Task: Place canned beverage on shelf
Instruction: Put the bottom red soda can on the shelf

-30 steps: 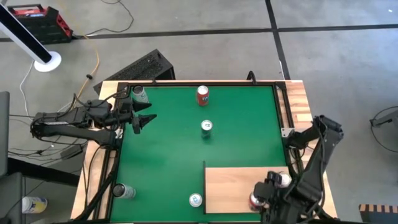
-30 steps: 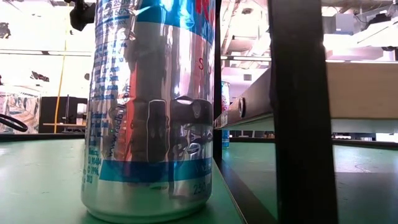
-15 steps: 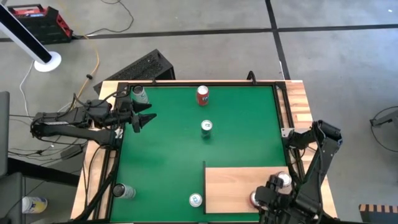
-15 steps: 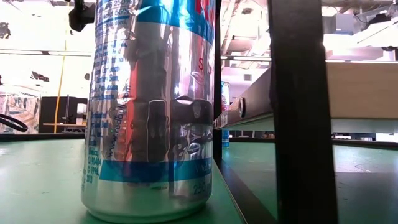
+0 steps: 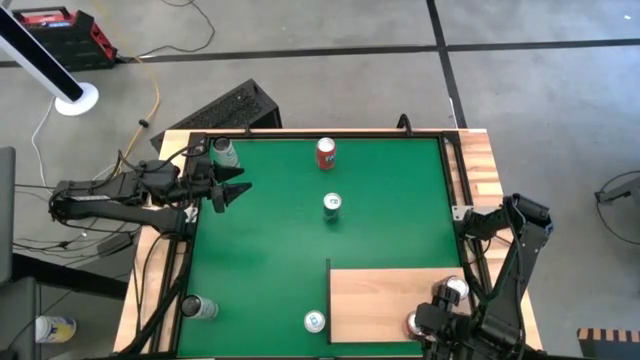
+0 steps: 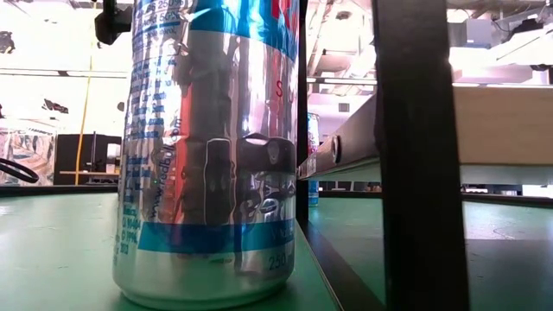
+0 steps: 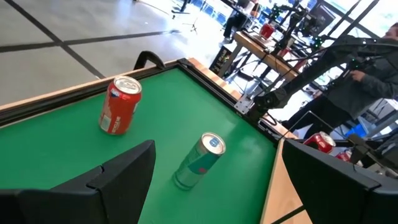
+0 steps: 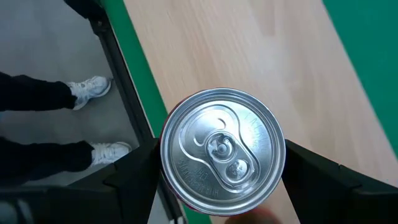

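1. The left end effector (image 5: 240,190) hovers over the green counter (image 5: 280,240) at its left edge, fingers spread, holding nothing.
2. Other cans stand upright on the green: a red can (image 5: 326,153) at the far edge and a silver can (image 5: 332,204) nearer the middle.
3. The shelf (image 5: 375,300), a pale wood panel, lies flat at the counter's near right corner.
4. The canned beverage (image 5: 413,322) stands upright on the shelf near its right end, long axis vertical, pull-tab lid facing up.
5. The right end effector (image 8: 217,186) has one spread finger on each side of this can; contact cannot be told.
6. The high view shows the can's red side; the right wrist view shows the silver lid (image 8: 222,149) and a person's shoes (image 8: 93,87) beside the counter.
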